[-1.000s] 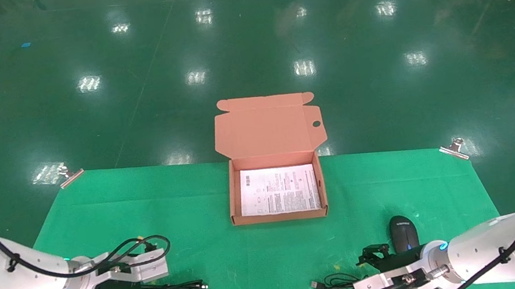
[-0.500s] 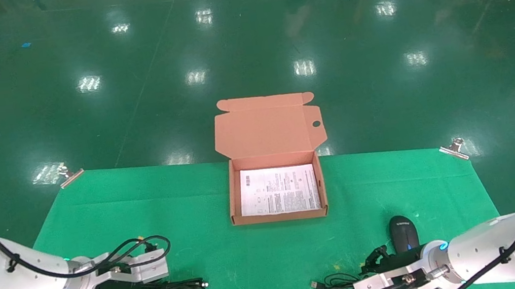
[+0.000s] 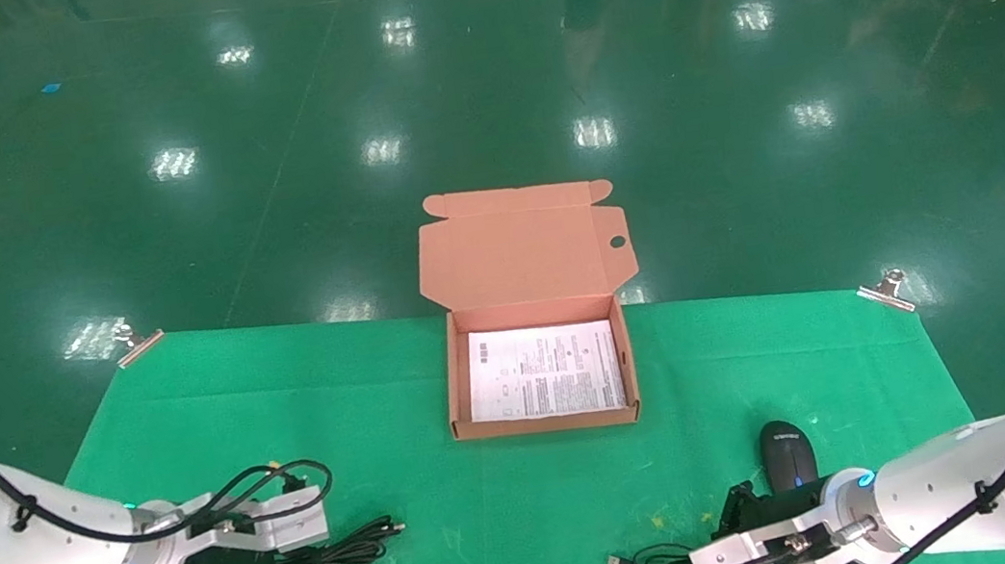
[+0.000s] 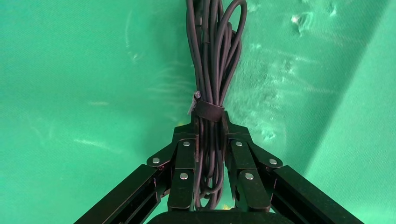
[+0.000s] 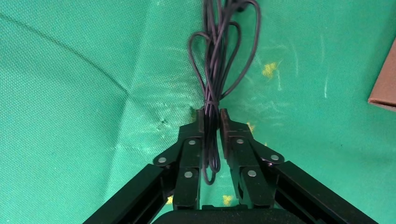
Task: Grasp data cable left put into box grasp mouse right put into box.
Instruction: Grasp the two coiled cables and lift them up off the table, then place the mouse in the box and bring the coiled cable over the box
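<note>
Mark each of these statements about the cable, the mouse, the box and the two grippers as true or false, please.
1. The left gripper is shut on the data cable. True.
2. The mouse lies inside the box. False: it lies on the green cloth, near the right arm.
3. The box lid is open. True.
4. The right gripper grips the mouse body. False: its fingers close on the mouse's thin cord.
</note>
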Motion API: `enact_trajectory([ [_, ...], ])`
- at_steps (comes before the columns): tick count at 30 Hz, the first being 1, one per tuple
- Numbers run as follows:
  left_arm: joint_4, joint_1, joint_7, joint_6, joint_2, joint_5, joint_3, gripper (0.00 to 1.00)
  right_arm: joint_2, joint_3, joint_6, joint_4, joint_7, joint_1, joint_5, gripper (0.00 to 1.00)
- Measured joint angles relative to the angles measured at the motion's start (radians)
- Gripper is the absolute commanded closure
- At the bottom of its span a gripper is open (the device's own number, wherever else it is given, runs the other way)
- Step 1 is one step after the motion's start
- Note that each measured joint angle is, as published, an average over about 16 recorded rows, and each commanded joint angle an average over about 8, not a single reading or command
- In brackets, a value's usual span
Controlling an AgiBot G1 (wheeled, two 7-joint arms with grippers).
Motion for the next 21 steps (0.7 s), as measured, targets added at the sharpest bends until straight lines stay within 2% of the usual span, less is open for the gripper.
enact_trajectory([
  [11, -0.086, -0.005, 0.021, 0.011, -0.062, -0.022, -0.019, 1.00, 0.079, 0.061, 0.003, 0.049, 0.047, 0.042, 0.048, 1.00],
  [21, -0.294, -0.034, 0.011, 0.025, -0.167, -0.053, -0.061, 1.00, 0.152, 0.148, 0.043, 0.081, 0.096, 0.146, 0.084, 1.00],
])
